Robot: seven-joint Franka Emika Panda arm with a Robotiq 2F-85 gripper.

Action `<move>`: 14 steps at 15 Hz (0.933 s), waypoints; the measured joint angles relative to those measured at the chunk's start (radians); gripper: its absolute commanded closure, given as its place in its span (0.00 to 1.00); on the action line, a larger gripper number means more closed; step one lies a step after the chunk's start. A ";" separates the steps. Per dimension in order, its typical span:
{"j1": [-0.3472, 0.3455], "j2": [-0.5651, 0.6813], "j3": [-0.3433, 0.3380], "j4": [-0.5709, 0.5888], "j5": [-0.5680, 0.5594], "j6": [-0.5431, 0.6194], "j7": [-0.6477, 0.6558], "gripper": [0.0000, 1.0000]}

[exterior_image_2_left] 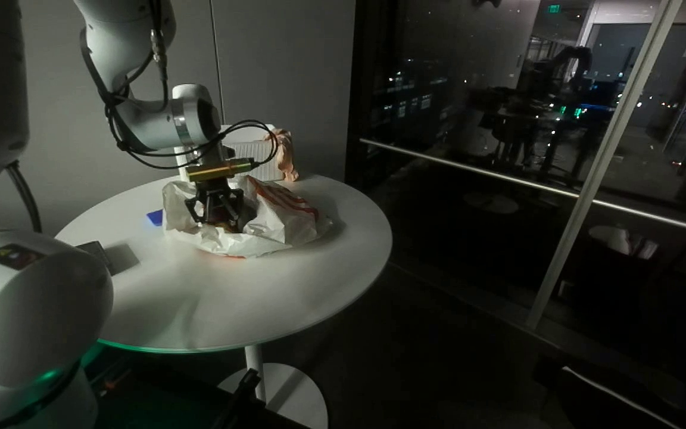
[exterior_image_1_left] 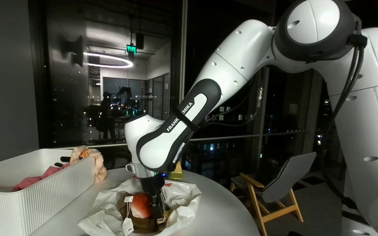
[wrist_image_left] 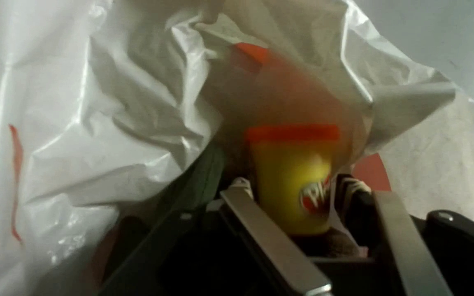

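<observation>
Arching above a round white table (exterior_image_2_left: 230, 292), the white arm (exterior_image_1_left: 235, 62) reaches down in both exterior views. A gray-cushioned wooden chair (exterior_image_1_left: 281, 178) stands past the table's edge. On the tabletop sits a ribbed white bin (exterior_image_1_left: 54, 193), with peach cloth (exterior_image_1_left: 98, 167) draped over 1 corner and pink cloth (exterior_image_1_left: 39, 178) inside. Near the bin, a crumpled white plastic bag (exterior_image_1_left: 184, 196) lies spread open, and the black gripper (wrist_image_left: 293, 186) is down in its mouth. A rounded red-and-white thing (exterior_image_1_left: 140, 206) lies in the bag too, just beside the gripper. The wrist view shows a yellow tub (wrist_image_left: 288, 176) with a red lid (wrist_image_left: 292, 133) inside the bag. The jaws stand apart, 1 on either side of this tub; I cannot tell whether they clench it or merely straddle it. Smallest are 2 white tags (exterior_image_1_left: 128, 225) next to the red-and-white thing.
</observation>
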 measured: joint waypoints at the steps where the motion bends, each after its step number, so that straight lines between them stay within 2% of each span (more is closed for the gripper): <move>1: -0.005 0.002 0.000 -0.001 0.008 0.010 -0.010 0.02; 6: -0.015 -0.026 0.013 0.001 0.067 0.030 -0.056 0.00; 11: -0.025 -0.110 0.087 0.007 0.327 0.041 -0.271 0.00; 14: -0.008 -0.110 0.134 0.022 0.419 0.040 -0.372 0.00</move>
